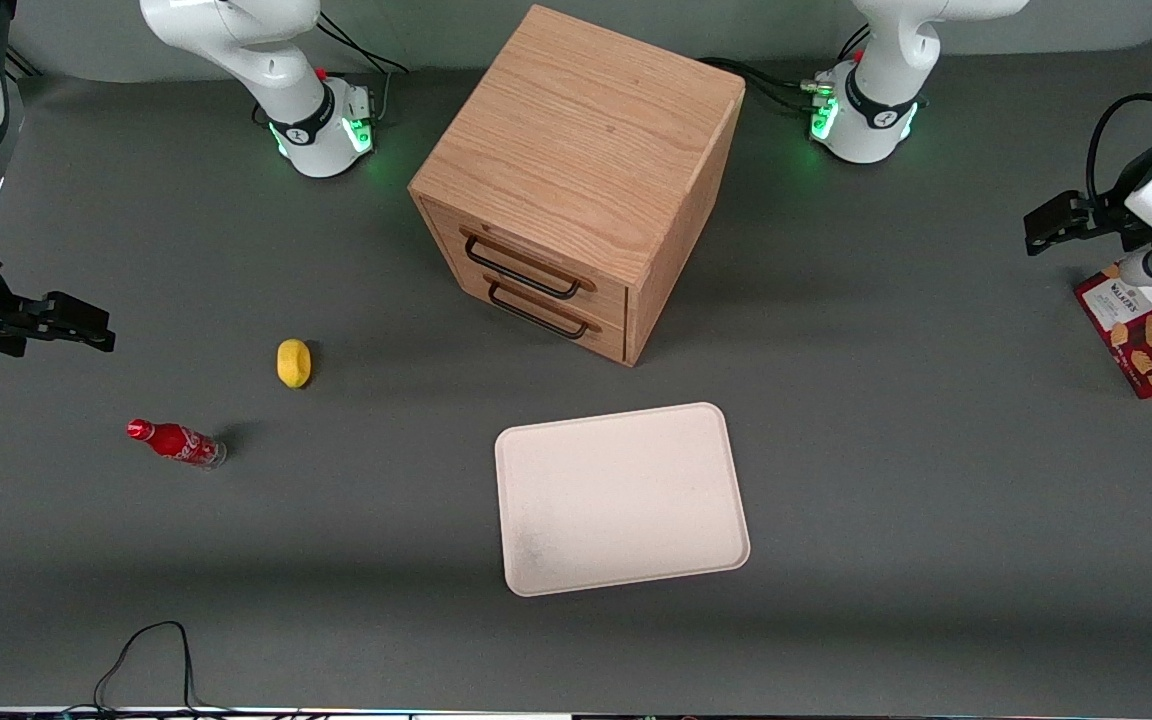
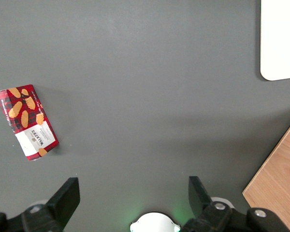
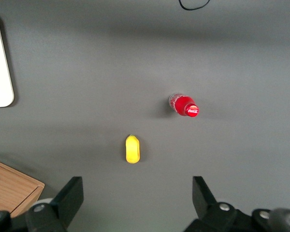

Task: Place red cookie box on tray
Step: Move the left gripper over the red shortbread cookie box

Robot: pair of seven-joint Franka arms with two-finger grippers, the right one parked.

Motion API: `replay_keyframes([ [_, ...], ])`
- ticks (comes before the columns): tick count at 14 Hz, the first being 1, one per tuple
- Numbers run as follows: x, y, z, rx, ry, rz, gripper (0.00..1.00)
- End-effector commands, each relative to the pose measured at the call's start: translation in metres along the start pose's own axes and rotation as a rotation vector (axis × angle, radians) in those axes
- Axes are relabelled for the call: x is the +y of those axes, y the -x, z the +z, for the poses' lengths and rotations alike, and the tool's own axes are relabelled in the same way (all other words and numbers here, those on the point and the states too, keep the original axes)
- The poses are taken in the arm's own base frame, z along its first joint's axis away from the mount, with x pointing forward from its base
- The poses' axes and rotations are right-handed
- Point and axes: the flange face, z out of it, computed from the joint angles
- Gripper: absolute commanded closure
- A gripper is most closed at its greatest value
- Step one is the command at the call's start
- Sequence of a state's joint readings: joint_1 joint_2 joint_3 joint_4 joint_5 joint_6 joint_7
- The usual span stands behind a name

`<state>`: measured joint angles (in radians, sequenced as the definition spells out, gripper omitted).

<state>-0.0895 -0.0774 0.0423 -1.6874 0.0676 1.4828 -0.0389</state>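
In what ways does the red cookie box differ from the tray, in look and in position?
The red cookie box is dark red with pictured cookies; the tray is plain cream-white. The box is much smaller than the tray. The box lies at the working arm's end of the table, off to one side of the open gripper; the tray lies mid-table, in front of the wooden drawer cabinet. Both are rectangular and lie flat on the table, apart.

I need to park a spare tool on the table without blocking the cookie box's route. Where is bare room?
Bare mat lies nearer the front camera than the tray, and between lemon and drawer cabinet. Avoid the stretch from red cookie box to tray; the open gripper hangs off to one side of that box.
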Motion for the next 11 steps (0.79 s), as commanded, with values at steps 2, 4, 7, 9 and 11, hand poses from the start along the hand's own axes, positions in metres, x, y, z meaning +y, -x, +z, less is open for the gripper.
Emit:
replay_keyframes([
  [2,0.000,0.006,-0.015,-0.003,0.001,0.011,0.00],
  [4,-0.001,0.003,-0.016,-0.002,0.001,-0.006,0.00],
  [7,-0.006,0.001,-0.012,-0.020,-0.004,-0.011,0.00],
  [9,-0.009,0.000,-0.011,-0.020,0.002,-0.006,0.00],
  [11,-0.018,-0.003,-0.007,-0.025,-0.002,-0.021,0.00],
])
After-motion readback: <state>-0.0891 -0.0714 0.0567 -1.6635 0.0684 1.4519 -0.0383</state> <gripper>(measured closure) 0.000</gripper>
